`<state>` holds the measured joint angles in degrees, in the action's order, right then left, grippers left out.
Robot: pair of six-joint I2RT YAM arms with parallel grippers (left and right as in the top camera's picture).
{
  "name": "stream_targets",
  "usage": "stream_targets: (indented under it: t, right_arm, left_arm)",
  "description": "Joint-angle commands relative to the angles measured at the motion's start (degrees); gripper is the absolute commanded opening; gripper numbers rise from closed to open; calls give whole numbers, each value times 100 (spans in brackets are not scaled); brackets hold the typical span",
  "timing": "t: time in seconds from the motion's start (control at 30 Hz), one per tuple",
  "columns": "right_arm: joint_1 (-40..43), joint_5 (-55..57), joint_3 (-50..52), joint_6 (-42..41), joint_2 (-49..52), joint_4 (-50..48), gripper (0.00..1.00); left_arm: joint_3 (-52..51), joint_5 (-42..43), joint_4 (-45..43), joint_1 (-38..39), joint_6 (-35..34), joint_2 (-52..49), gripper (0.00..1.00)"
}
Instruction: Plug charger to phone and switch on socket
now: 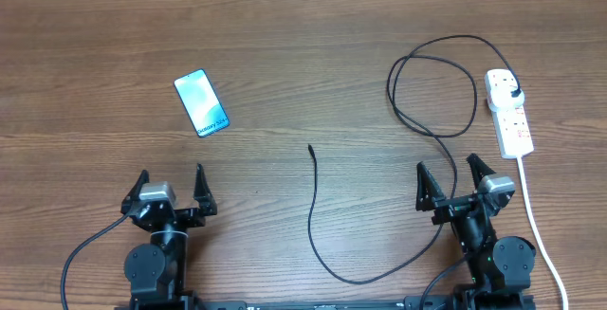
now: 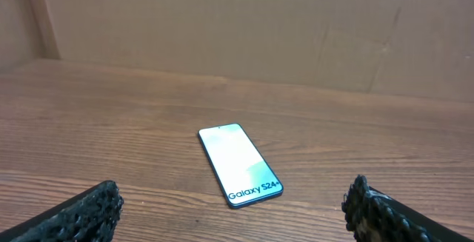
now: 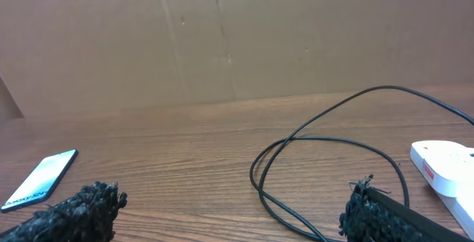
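Note:
The phone point(image 1: 202, 102) lies flat on the wooden table at the left, light blue screen up, and also shows in the left wrist view point(image 2: 240, 164) and the right wrist view point(image 3: 41, 180). The black charger cable point(image 1: 315, 210) lies loose, its connector tip point(image 1: 310, 147) at mid-table, looping point(image 3: 326, 146) to its black plug point(image 1: 511, 88) seated in the white socket strip point(image 1: 510, 113), also in the right wrist view point(image 3: 443, 169). My left gripper point(image 1: 171, 189) is open and empty, short of the phone. My right gripper point(image 1: 450, 179) is open and empty, beside the cable loop.
The strip's white cord point(image 1: 536, 225) runs down the right side past my right arm. A brown cardboard wall point(image 2: 244, 27) stands behind the table's far edge.

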<state>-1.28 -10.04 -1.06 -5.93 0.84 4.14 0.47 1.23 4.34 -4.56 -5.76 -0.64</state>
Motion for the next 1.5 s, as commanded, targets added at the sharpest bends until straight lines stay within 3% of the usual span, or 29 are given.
stream_targets:
  t: [0.0,0.23,0.43,0.73,0.87,1.0,1.3,1.43,1.47]
  right_arm:
    - [-33,61,59,44,-66,-15,100]
    - [-33,61,59,44,-66,-15,100]
    - [-33,59,59,44,-66,-15,100]
    - [-33,61,59,44,-66,-15,100]
    - [-33,59,59,44,-66,-15,100]
    - [-33,61,59,44,-66,-15,100]
    - [-33,61,59,44,-66,-15,100]
    - [-33,61,59,44,-66,-15,100]
    - [-33,61,59,44,-66,-15,100]
  left_arm:
    - [57,177,13,-33,66,39,100]
    - [686,-39,551,-33,66,-140,100]
    - [1392,-35,570,-33,63,-1196,100]
    - [3421,-13,1207,-31,-151,-3952,100]
    - [5115,149,2479,-31,-188,-5654,100]
    - [6465,492,3539,-31,212,-6870,100]
    - [6605,765,3945,-31,162,-7503,100]
    - [6620,581,4076,-33,-146,-7587,100]
    - [6704,197,4168,-31,-291,-7641,100]
